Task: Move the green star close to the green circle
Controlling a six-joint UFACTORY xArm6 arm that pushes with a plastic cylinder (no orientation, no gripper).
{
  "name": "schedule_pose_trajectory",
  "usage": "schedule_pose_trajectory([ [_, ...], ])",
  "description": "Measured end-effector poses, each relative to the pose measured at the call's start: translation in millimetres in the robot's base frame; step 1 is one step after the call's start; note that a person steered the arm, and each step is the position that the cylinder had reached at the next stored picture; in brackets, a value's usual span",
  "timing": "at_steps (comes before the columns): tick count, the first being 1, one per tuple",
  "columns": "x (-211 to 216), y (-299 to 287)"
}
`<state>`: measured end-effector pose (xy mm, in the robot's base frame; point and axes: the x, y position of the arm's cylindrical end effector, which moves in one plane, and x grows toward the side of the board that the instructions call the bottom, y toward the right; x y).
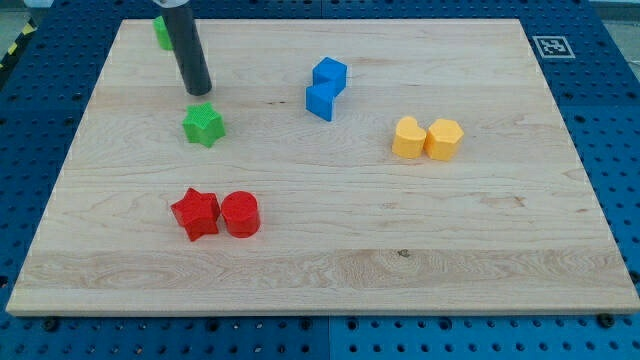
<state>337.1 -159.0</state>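
The green star (pixel 203 125) lies in the far left part of the desk (pixel 330 250), well away from the left edge. My tip (pixel 197 91) stands just behind it, toward the top edge; I cannot tell if they touch. There is no hand on this rod, so nothing is held. The green circle (pixel 160 31) sits near the top left corner, partly hidden by the rod.

Open pale wood with fine grain lies between the star and the red star (pixel 196 213), which touches the red cylinder (pixel 240 214). Two blue blocks (pixel 325 88) and two yellow blocks (pixel 428 138) are further right.
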Motion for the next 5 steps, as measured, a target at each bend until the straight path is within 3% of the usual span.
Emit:
schedule_pose_trajectory([
  [4,24,1],
  [5,32,34],
])
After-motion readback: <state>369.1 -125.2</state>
